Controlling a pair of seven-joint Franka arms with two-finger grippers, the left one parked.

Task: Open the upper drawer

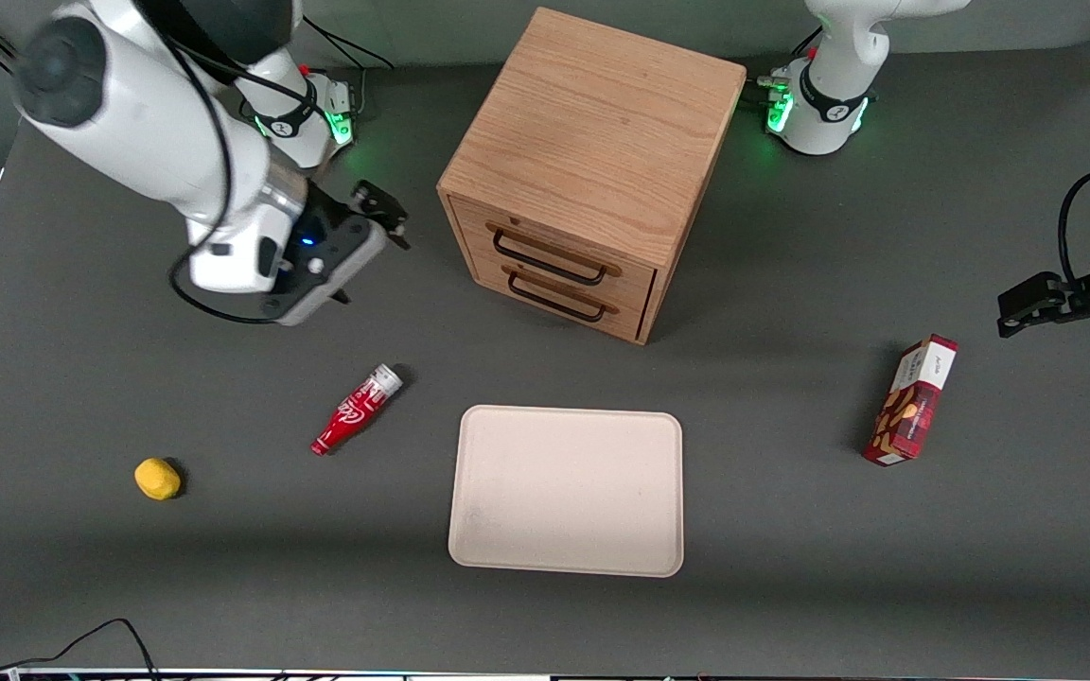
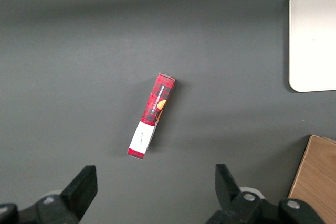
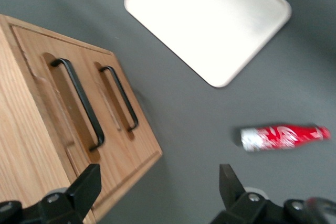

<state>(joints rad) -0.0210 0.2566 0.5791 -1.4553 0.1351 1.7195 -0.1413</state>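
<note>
The wooden cabinet [image 1: 592, 142] stands on the table with both drawers shut. The upper drawer [image 1: 545, 244] is the top one, with a black wire handle [image 1: 550, 263]; the lower drawer [image 1: 554, 307] sits under it. In the right wrist view the upper drawer's handle [image 3: 79, 103] is the longer bar and the lower drawer's handle [image 3: 119, 98] lies beside it. My gripper [image 1: 373, 251] hovers above the table beside the cabinet, toward the working arm's end, apart from the handles. It is open and empty in the right wrist view [image 3: 159, 178].
A cream tray [image 1: 566, 490] lies nearer the front camera than the cabinet. A red bottle [image 1: 356, 409] and a yellow lump [image 1: 157, 478] lie below the gripper's side. A red box [image 1: 911, 399] lies toward the parked arm's end.
</note>
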